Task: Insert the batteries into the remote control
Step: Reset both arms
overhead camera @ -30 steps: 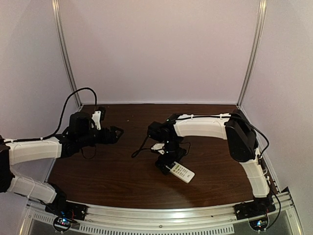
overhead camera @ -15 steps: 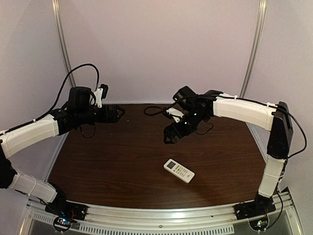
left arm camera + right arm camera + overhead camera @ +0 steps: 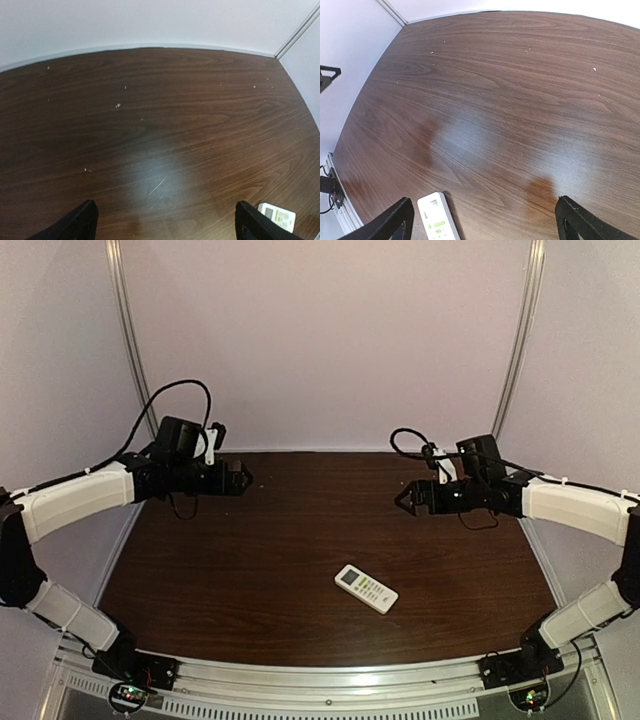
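The right gripper (image 3: 402, 500) has lifted off the remote control (image 3: 366, 589) and swung to centre right, jaws spread and empty. The left gripper (image 3: 243, 478), upper left, is spread too. The remote control lies buttons-up at lower centre. No batteries show, so loading looks finished.

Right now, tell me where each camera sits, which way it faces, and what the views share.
Top external: high behind the bases, looking down at the table; both arms, left end effector and right end effector open.
Left wrist: on the left arm, facing the far wall; own fingertips at bottom.
Right wrist: on the right arm, facing the far wall, angled a little left; own fingertips at bottom.
Shared: the remote control lies in all three.
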Controlling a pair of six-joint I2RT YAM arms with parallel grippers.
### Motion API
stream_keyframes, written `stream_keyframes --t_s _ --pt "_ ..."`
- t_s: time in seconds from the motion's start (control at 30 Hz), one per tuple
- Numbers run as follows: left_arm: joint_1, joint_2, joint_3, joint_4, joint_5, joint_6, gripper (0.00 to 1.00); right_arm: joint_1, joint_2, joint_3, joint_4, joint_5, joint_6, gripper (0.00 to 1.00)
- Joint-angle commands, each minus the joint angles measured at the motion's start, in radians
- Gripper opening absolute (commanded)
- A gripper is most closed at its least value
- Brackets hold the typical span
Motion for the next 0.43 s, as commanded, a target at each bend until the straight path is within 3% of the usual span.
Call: stream_keyframes --t_s 0.0,0.17,0.4 --pt "0.009 0.006 -0.141 0.032 -0.038 -0.066 0.97 -0.046 -0.018 -0.153 0.231 -0.046 0.067 1.00" --pt "0.008 0.008 -0.247 0.098 -0.033 -0.107 0.98 -0.057 -0.014 -0.263 0.335 -0.049 0.080 1.00" --pt "0.008 0.039 -0.239 0.108 -0.030 -0.085 0.97 -0.057 -0.024 -0.300 0.392 -0.064 0.099 1.00"
